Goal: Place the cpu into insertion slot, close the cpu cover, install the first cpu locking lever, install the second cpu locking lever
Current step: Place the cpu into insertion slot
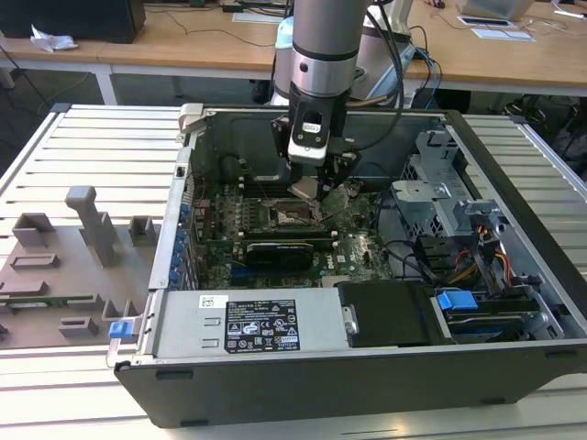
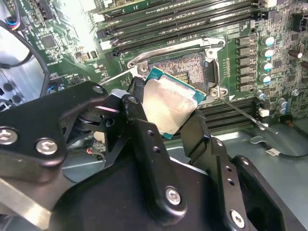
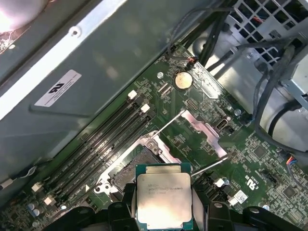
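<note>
CPU [image 2: 171, 108], one only, sits clamped by two opposite edges between the two black fingers [image 2: 137, 108] of the end effector [image 2: 167, 111]. It is tilted, silver top in view with a thin green rim. Faint print marks its top, too small to make out.

Across the exterior view from its left, a grey fixture tray [image 1: 37, 275] with raised blocks lies on the slatted bench [image 1: 92, 156]. Next comes a blue tab [image 1: 116, 330] at the corner of the open computer case [image 1: 303, 390]. One black label [image 1: 261, 325] with white print and symbols lies on the power supply. The arm [image 1: 323, 46] reaches down into the case at its middle, and the end effector [image 1: 307, 190] holds the CPU [image 1: 304, 191] over the insertion slot [image 1: 287, 216], not seated in it. A second blue tab [image 1: 456, 300] marks the drive bay on that view's right.

In the first wrist view one white label [image 3: 57, 88] is stuck to the case wall, and one round coin cell [image 3: 183, 80] sits on the green board. The insertion slot [image 3: 126, 168] shows its bare pin field beside the CPU [image 3: 163, 199]. The CPU cover [image 3: 204, 131] stands open, and two thin locking levers [image 3: 167, 126] are unlatched.
</note>
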You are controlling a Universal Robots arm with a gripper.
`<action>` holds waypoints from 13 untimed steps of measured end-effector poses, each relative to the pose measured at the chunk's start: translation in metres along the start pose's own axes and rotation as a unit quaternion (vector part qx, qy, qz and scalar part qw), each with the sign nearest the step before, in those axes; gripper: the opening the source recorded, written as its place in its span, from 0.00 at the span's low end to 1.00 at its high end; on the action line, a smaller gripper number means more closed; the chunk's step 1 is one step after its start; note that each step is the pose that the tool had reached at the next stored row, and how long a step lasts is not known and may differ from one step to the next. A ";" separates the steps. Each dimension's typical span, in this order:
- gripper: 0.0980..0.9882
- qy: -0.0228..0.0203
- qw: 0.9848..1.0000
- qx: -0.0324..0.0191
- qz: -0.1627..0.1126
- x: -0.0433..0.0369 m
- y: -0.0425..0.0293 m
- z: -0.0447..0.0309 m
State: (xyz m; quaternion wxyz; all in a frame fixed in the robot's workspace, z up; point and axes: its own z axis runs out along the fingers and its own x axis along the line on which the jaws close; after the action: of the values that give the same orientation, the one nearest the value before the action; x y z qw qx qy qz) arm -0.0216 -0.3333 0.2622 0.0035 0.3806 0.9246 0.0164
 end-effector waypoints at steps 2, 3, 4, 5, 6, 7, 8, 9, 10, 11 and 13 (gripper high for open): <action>0.50 -0.001 1.000 0.000 0.009 0.0000 0.0000 0.0000; 0.50 -0.002 1.000 0.001 0.016 0.0000 0.0000 0.0000; 0.50 -0.002 1.000 0.001 0.022 0.0000 0.0000 0.0000; 0.50 -0.003 1.000 0.002 0.029 0.0000 0.0000 0.0000; 0.50 -0.003 0.999 0.002 0.033 0.0000 0.0000 0.0000; 0.50 -0.004 0.999 0.002 0.036 0.0000 0.0000 0.0000; 0.50 -0.005 0.999 0.003 0.045 0.0000 0.0000 0.0000; 0.50 -0.005 0.999 0.003 0.049 0.0000 0.0000 0.0001; 0.50 -0.005 0.999 0.003 0.053 0.0000 0.0000 0.0001; 0.50 -0.006 0.998 0.004 0.058 0.0000 0.0000 0.0001; 0.50 -0.007 0.998 0.004 0.066 0.0000 0.0000 0.0001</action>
State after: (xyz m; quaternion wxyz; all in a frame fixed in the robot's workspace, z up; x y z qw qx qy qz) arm -0.0216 -0.3333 0.2621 0.0070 0.4406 0.8976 0.0103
